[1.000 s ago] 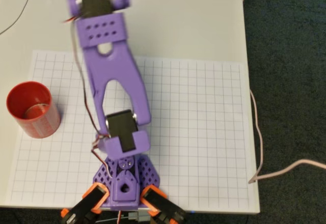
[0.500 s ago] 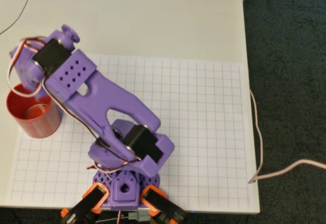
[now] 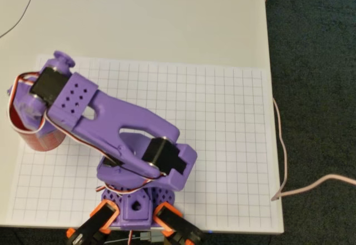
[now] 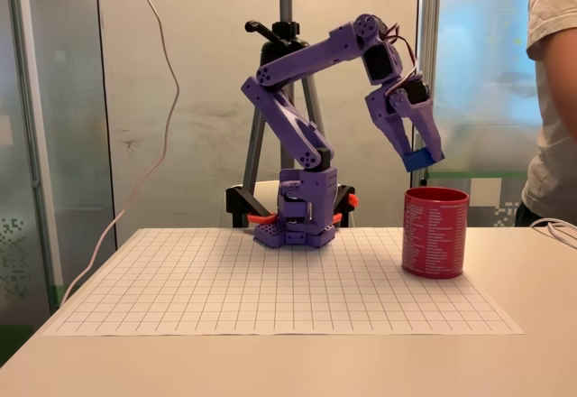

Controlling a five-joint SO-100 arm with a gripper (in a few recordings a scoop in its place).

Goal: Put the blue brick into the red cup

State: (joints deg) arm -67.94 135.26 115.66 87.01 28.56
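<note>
Now: 1 blue brick pinched in jaws | above 1 red cup

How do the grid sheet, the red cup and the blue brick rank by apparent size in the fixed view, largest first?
1. Grid sheet, spread across most of the table.
2. Red cup, standing on the sheet.
3. Blue brick, a small block held in the gripper just above the cup.
</note>
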